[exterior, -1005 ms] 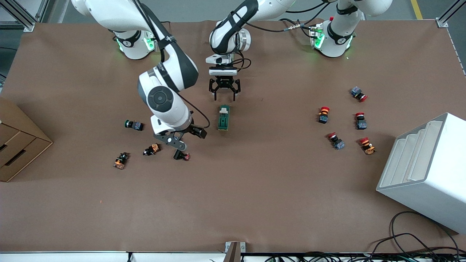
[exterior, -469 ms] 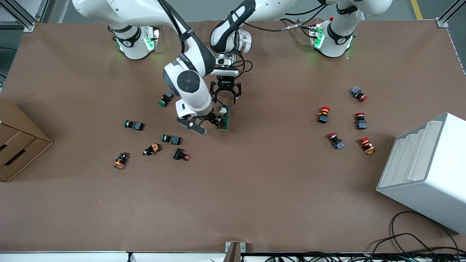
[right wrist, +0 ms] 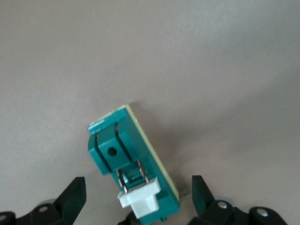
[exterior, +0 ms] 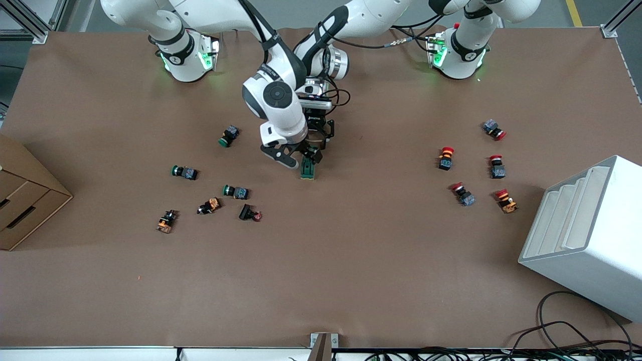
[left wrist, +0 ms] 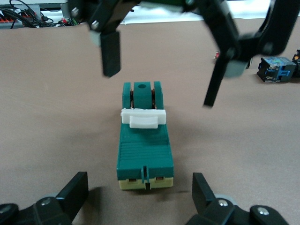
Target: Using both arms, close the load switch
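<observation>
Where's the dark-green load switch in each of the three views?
Front view: the dark-green rectangular load switch lies mid-table, partly under both end effectors.
Left wrist view: centre of the picture, on the brown table, between the fingers at the picture's edge.
Right wrist view: low in the picture, tilted.
Shared landmark: its cream-white lever piece, hidden in the front view.

The brown table (exterior: 321,281) carries the load switch (exterior: 308,169), scattered push-buttons (exterior: 235,191) and apparently a white rack (exterior: 587,233).

No legible text, labels, brands or numbers in any view. Load switch (left wrist: 145,140) body shows none; push-button markings too small to read.
</observation>
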`<action>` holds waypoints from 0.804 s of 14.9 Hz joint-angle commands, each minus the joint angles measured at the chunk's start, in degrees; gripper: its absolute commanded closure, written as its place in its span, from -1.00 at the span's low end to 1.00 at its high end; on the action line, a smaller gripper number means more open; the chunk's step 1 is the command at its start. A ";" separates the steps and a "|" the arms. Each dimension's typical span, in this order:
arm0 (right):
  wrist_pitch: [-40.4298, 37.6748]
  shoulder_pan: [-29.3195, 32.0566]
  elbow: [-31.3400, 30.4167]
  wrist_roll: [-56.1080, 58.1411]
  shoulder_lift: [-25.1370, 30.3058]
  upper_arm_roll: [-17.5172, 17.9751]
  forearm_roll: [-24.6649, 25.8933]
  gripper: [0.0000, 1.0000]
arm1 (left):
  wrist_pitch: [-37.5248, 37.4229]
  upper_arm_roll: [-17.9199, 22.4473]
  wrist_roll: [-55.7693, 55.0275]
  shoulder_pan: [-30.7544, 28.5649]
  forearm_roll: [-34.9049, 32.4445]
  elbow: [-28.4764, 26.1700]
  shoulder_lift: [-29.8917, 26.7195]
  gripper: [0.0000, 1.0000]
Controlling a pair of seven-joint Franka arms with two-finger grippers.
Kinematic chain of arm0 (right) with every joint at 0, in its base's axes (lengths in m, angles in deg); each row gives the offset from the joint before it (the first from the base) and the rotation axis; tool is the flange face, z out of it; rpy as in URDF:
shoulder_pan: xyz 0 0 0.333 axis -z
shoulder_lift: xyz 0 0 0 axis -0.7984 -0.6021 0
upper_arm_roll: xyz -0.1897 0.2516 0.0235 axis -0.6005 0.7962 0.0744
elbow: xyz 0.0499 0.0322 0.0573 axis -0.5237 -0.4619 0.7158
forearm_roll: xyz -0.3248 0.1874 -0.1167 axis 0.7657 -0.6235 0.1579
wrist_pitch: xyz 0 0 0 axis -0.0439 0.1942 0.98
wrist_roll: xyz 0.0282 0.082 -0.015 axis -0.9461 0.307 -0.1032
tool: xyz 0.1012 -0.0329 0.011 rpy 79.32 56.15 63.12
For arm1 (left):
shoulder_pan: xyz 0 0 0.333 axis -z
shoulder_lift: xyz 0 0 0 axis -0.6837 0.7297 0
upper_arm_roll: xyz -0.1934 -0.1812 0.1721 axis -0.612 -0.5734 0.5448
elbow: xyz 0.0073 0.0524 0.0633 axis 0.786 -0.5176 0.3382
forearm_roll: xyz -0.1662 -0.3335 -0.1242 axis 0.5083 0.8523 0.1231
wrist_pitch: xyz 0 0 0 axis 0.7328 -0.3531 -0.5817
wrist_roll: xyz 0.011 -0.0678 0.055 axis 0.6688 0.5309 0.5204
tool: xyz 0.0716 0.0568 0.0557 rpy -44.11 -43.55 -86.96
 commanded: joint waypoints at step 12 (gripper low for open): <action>8.90 -2.93 2.56 -8.39 -4.73 -0.73 -0.91 -1.00 | -1.76 0.37 -0.65 1.75 -2.02 0.78 2.93 -0.97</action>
